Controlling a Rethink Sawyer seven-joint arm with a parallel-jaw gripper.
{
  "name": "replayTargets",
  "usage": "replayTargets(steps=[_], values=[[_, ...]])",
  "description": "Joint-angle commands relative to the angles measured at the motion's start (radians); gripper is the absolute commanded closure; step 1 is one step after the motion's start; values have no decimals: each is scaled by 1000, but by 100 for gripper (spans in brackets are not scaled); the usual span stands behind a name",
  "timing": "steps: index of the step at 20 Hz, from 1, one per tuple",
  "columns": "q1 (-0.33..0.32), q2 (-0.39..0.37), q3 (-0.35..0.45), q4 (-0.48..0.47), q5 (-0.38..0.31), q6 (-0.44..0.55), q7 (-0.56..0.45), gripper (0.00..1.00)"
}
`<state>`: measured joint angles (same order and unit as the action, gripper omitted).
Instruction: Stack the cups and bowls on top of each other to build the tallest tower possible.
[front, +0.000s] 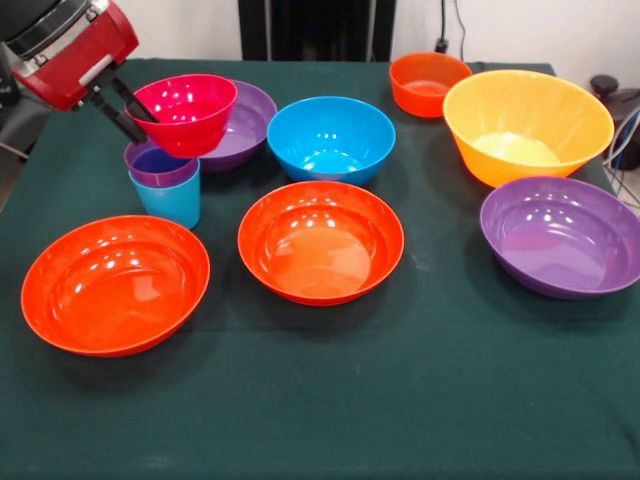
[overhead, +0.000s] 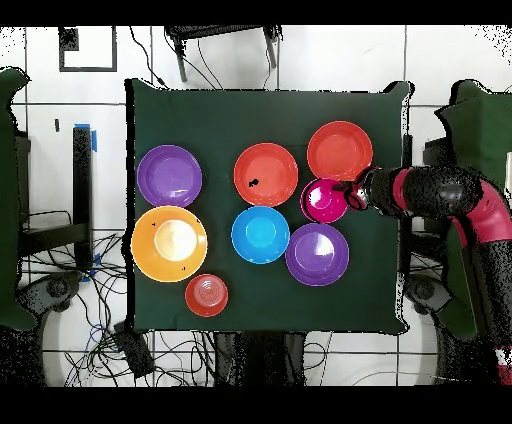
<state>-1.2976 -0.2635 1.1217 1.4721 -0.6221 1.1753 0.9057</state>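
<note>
Jaws: clamped on the rim of the pink bowl (front: 187, 112) – held tilted, off the counter (front: 400, 400).
Cups: purple cup (front: 160, 163) nested in light blue cup (front: 168, 196), directly below the bowl.
Neighbours: wide purple bowl (front: 250, 125) just behind; blue bowl (front: 331, 139) beside.

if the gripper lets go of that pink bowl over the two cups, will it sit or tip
The pink bowl hangs tilted and is wider than the purple cup, so it may tip. Its glossy plastic looks slippery. It probably stays stiff; the gripper pinches only its rim.
</note>
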Motion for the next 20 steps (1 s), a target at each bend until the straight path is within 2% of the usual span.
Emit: replayTargets(steps=[1,20], values=[[20,29,-59,-70,-88,-25,-351,100],[44,35,-79,-128,-87,12,-401,100]])
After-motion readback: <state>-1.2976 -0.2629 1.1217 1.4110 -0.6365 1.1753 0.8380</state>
